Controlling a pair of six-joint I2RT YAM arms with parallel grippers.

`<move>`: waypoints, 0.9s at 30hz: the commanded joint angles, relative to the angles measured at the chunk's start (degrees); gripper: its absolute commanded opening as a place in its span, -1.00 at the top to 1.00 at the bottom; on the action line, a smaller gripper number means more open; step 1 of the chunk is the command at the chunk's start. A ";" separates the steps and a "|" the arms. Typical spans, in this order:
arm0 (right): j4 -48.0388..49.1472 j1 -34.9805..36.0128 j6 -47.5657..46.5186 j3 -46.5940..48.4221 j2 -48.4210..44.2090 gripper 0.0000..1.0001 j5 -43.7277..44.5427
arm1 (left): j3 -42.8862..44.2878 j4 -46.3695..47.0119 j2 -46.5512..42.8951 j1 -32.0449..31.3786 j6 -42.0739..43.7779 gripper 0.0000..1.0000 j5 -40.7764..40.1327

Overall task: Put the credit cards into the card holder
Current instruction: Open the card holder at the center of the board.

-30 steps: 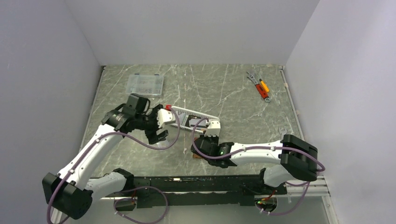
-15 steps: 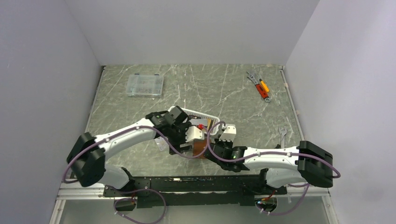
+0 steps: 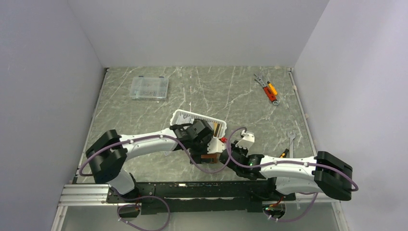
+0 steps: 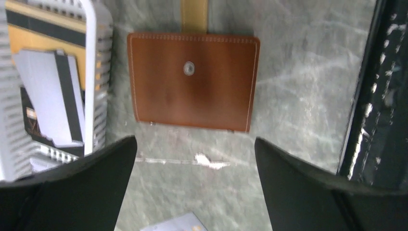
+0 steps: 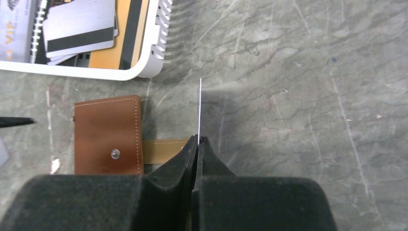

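The card holder (image 4: 192,82), a shut brown leather wallet with a snap stud and a tan tab (image 4: 194,14), lies flat on the table beside the white basket (image 4: 98,72). My left gripper (image 4: 195,141) hangs open above the bare table just short of it, holding nothing. In the basket lie credit cards (image 4: 48,96), grey-white striped and orange-gold. A pale card corner (image 4: 168,224) shows at the bottom edge. My right gripper (image 5: 198,139) is shut on a thin credit card (image 5: 199,108), seen edge-on and upright, over the tab (image 5: 163,151) to the right of the card holder (image 5: 108,142).
Behind both grippers (image 3: 211,144) stands the white basket (image 3: 179,115). A clear compartment box (image 3: 149,88) sits at the back left, small tools (image 3: 267,89) at the back right, a wrench (image 3: 290,137) at the right. The black rail (image 4: 380,96) runs close to the card holder.
My left arm has swung from the left to the middle, over the card holder, and its jaws stand wider. My right arm has slid right and nearer, still shut on the card.
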 commanded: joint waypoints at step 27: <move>4.08 -3.41 0.64 -5.33 -4.45 1.00 -7.89 | -7.79 15.59 3.95 -12.81 7.30 -0.85 -15.27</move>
